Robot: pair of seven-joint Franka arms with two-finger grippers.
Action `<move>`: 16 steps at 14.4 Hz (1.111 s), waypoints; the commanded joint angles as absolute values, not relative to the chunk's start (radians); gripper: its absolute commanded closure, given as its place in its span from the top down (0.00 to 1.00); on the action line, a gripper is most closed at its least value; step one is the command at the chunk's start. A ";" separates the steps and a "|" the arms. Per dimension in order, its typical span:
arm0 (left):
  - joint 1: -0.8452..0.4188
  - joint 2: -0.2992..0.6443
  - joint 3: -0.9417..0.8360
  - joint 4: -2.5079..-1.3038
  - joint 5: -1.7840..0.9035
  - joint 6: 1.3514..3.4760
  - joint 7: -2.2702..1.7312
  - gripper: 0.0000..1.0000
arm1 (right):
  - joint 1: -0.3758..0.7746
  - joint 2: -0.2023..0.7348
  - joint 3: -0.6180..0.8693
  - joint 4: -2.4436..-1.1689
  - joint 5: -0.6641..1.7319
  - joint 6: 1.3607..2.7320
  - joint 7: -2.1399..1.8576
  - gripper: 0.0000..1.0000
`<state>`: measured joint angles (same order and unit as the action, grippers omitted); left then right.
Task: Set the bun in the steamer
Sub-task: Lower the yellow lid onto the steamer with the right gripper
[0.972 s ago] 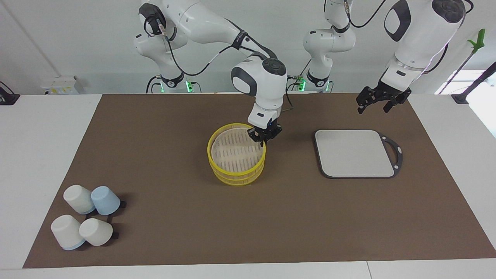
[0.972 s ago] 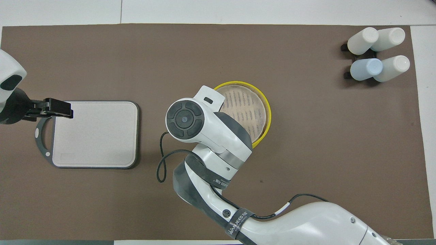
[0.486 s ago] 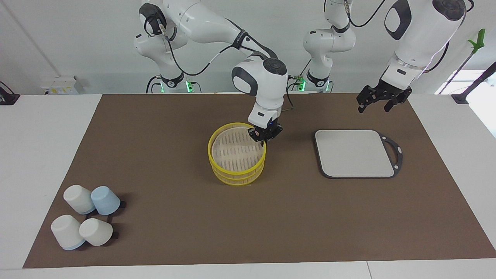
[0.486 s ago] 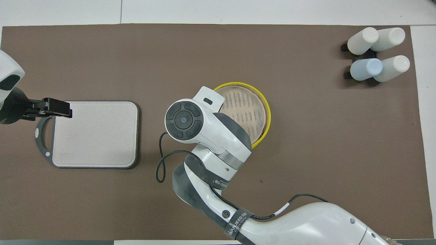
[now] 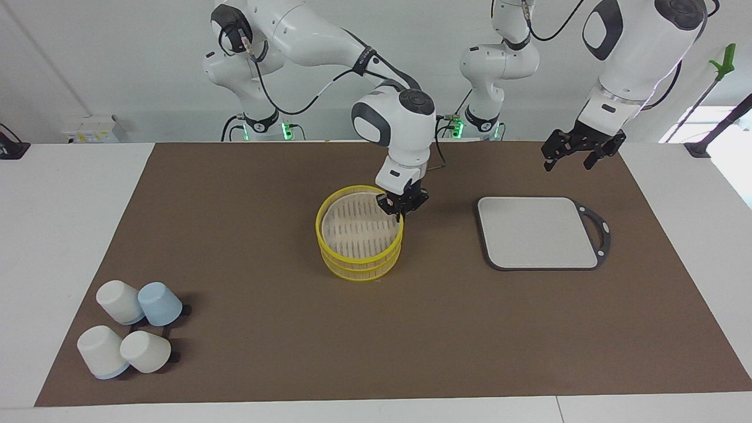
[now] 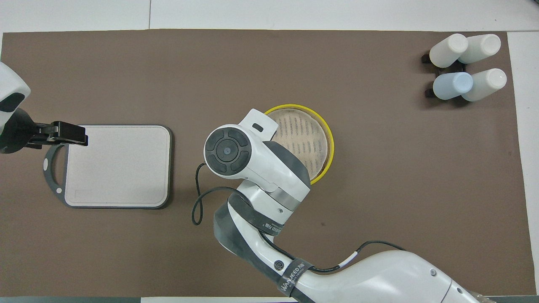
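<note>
Glossy white arms (image 5: 305, 35), grey joint caps, black grippers, black cables, black lettered strap (image 6: 292, 273)

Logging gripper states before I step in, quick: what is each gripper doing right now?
Right gripper: at the rim of the round yellow-rimmed bamboo steamer; grip cannot be told.
Left gripper: open, holding nothing, waiting above the brown mat.
</note>
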<state>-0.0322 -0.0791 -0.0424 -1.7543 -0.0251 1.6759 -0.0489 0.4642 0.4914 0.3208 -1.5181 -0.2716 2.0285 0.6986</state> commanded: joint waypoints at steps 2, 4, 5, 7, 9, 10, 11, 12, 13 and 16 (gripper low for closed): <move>-0.025 -0.100 -0.044 -1.769 -0.011 1.686 -0.034 1.00 | 0.469 0.453 0.327 -1.569 -0.288 2.057 0.732 0.00; -0.025 -0.100 -0.044 -1.769 -0.011 1.686 -0.035 1.00 | 0.468 0.442 0.327 -1.600 -0.288 2.086 0.732 0.00; -0.025 -0.100 -0.044 -1.769 -0.011 1.686 -0.035 1.00 | 0.465 0.440 0.327 -1.611 -0.288 2.097 0.732 0.00; -0.023 -0.100 -0.044 -1.769 -0.011 1.687 -0.035 1.00 | 0.466 0.439 0.327 -1.612 -0.287 2.095 0.735 0.00; -0.025 -0.100 -0.044 -1.766 -0.011 1.687 -0.037 1.00 | 0.465 0.439 0.327 -1.612 -0.288 2.097 0.756 0.03; -0.028 -0.100 -0.044 -1.766 -0.011 1.687 -0.040 1.00 | 0.462 0.439 0.327 -1.612 -0.288 2.097 0.758 0.07; -0.029 -0.100 -0.044 -1.769 -0.011 1.687 -0.041 1.00 | 0.460 0.439 0.327 -1.611 -0.287 2.097 0.758 0.20; -0.029 -0.100 -0.044 -1.769 -0.011 1.687 -0.040 1.00 | 0.457 0.440 0.327 -1.609 -0.287 2.097 0.758 0.42; -0.026 -0.100 -0.044 -1.769 -0.011 1.689 -0.037 1.00 | 0.457 0.440 0.327 -1.609 -0.287 2.097 0.759 0.50; -0.020 -0.103 -0.044 -1.775 -0.011 1.695 -0.035 1.00 | 0.456 0.440 0.327 -1.608 -0.287 2.094 0.761 0.59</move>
